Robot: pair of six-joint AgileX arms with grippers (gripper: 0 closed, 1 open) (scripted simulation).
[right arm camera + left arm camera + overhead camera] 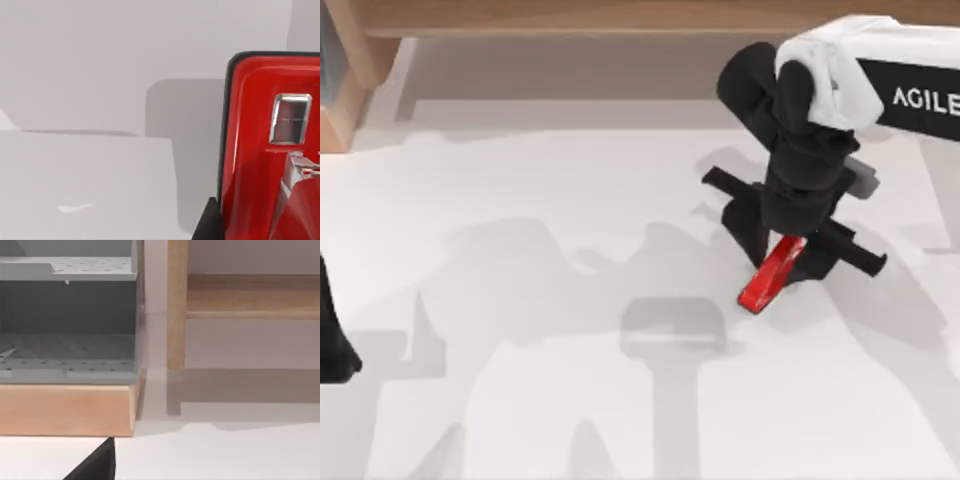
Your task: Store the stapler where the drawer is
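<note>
Right pincer [783,262] raised above desk [570,330], fingers closed, stapler [771,273] between them; left pincer [332,345] parked, state unclear.

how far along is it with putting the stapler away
Early stage. Done: the right gripper has reached the red stapler at the table's right side. In hand: it sits right over the stapler, which fills the right wrist view close up; the grip is closed. Left: carrying it to the grey drawer unit. The left arm sits parked at the left edge.
</note>
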